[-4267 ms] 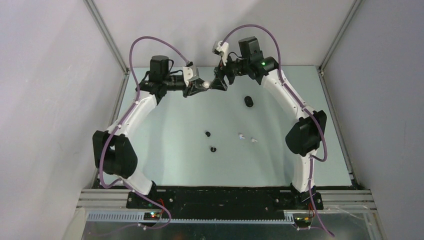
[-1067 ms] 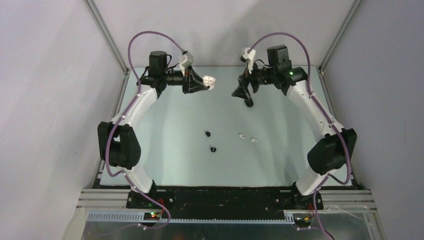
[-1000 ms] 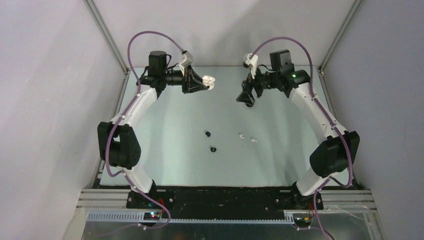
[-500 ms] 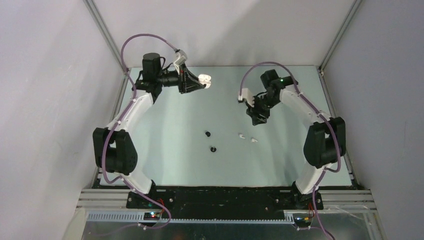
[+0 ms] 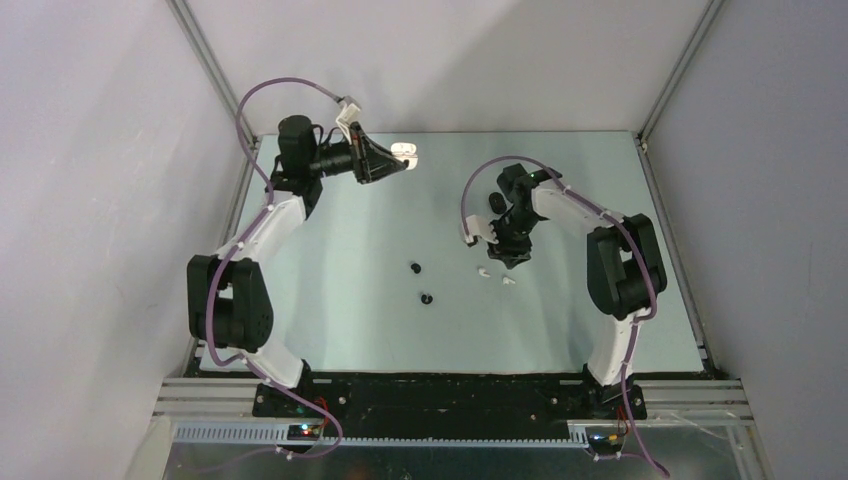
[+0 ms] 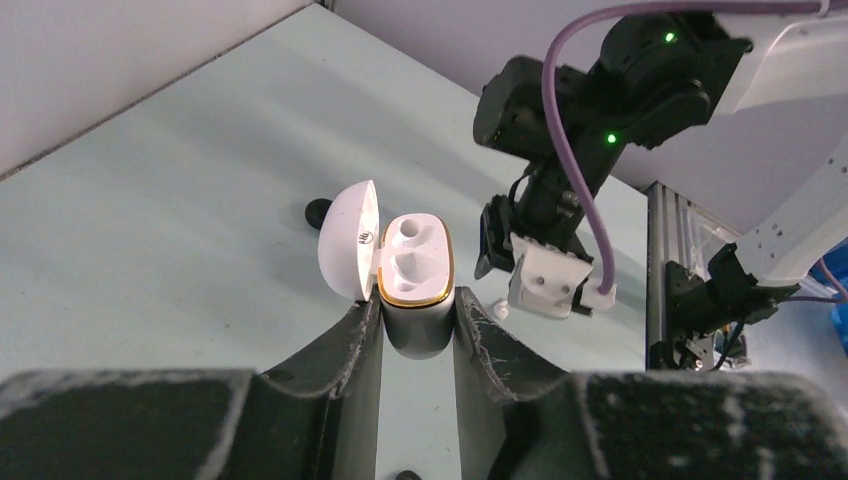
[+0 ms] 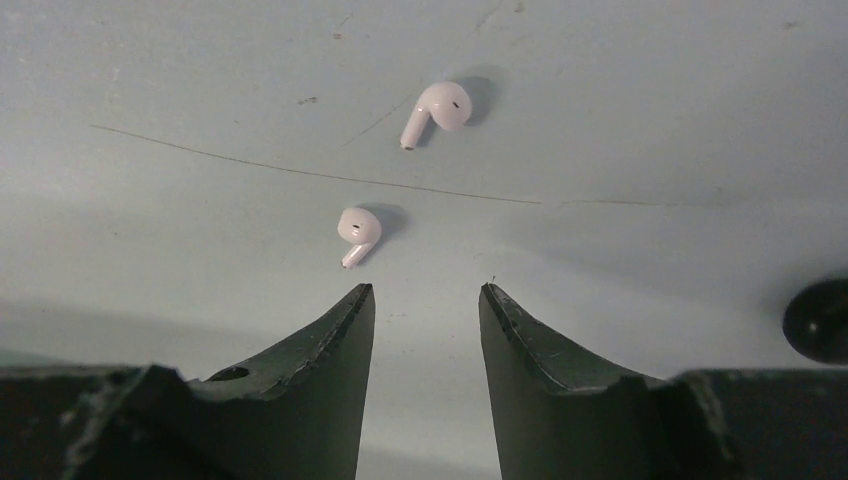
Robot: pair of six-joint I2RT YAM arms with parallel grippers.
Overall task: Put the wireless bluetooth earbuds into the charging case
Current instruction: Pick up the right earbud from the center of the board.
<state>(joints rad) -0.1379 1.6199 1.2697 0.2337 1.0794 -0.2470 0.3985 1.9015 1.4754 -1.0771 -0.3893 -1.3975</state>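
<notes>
My left gripper (image 6: 418, 308) is shut on the open white charging case (image 6: 414, 272), holding it above the far left of the table; its lid (image 6: 349, 240) is tipped left and both sockets are empty. The case also shows in the top view (image 5: 405, 153). My right gripper (image 7: 427, 290) is open and empty, just short of two white earbuds (image 7: 358, 229) (image 7: 437, 107) lying on the table. In the top view it (image 5: 511, 258) hovers beside them (image 5: 482, 270) (image 5: 507, 282). Two black earbuds (image 5: 415, 267) (image 5: 427, 298) lie to their left.
A black case (image 5: 497, 203) lies shut behind the right gripper, also in the left wrist view (image 6: 319, 210). A dark rounded object (image 7: 820, 320) sits at the right wrist view's right edge. Grey walls and metal frame posts ring the table (image 5: 330, 300).
My right arm has swung from the far side down toward the near middle, ending over the white earbuds. My left arm has drawn slightly back and left with the open case.
</notes>
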